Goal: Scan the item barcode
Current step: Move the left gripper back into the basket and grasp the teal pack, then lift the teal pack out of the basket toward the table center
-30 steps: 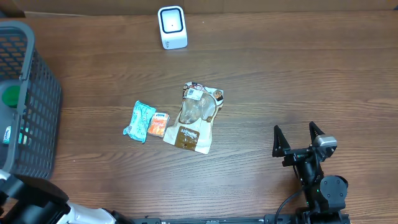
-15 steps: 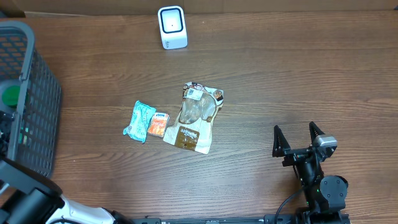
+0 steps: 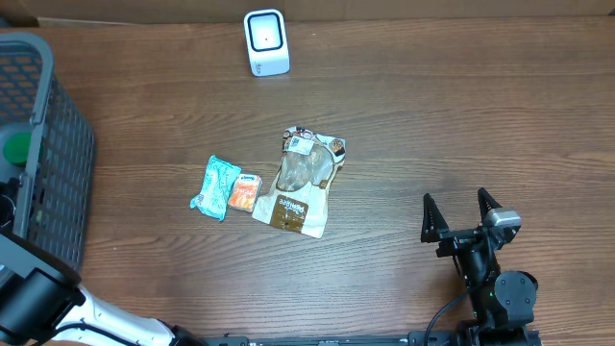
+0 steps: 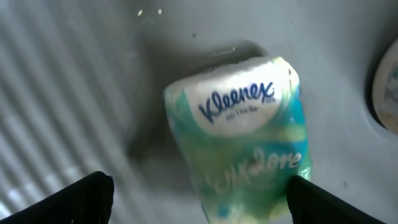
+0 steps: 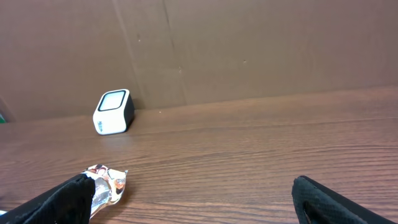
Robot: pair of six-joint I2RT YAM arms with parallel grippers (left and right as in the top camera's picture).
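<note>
While the left gripper (image 4: pixel 199 186) hangs spread wide over one Kleenex pack (image 4: pixel 239 130) in the one basket (image 3: pixel 60 144) left of the one scanner (image 3: pixel 266 42), the right gripper (image 3: pixel 455 196) gapes wide and empty, three packets (image 3: pixel 293 197) lying in front of the scanner.

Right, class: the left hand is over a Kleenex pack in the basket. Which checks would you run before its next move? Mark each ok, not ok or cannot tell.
1. Left hand open: ok, jaws stand wide.
2. Kleenex pack centred between the fingers: not ok, it lies closer to one finger.
3. Barcode side located: cannot tell, only the branded face shows.
4. Basket wall clear of the pack: ok, it lies apart from the ribbed wall.
5. Scanner unobstructed: ok, nothing stands beside it.
6. Right hand out of the way: ok, open and empty, apart from everything.
</note>
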